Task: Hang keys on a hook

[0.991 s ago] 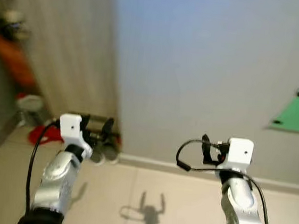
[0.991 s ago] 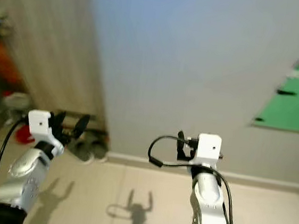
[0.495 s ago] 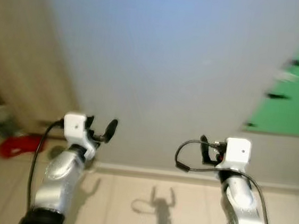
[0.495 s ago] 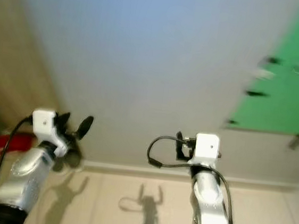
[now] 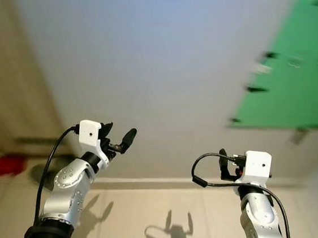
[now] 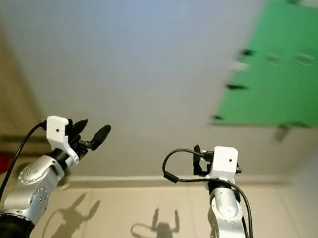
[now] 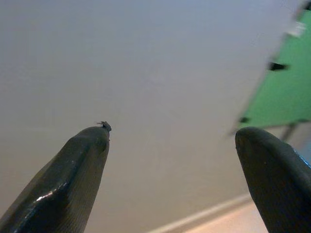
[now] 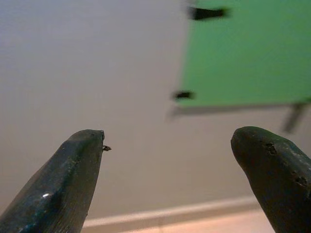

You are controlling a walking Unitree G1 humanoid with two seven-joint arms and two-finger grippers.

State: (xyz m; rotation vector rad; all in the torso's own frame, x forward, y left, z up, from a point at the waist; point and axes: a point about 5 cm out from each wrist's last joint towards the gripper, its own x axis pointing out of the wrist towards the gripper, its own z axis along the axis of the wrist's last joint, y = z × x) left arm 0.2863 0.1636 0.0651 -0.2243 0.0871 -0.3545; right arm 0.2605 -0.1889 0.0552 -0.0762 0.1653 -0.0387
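Left claw (image 5: 117,139) and right claw (image 8: 170,160) raised, both spread wide, empty; green board (image 5: 291,76) on wall beyond right claw

Camera swung right; green panel (image 5: 301,66) now larger (blurred).

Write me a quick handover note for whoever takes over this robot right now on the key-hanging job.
Left end effector: raised before the pale wall, open, holding nothing.
Right end effector: raised too, open, holding nothing.
A green panel hangs on the wall, up and to the robot's right; dark blurred fittings sit along its left edge, too blurred to identify.
Keys and hook: not made out in these blurred views.
Done: nothing visible.
Left: find the keys, pick them up, hang them on a hook.
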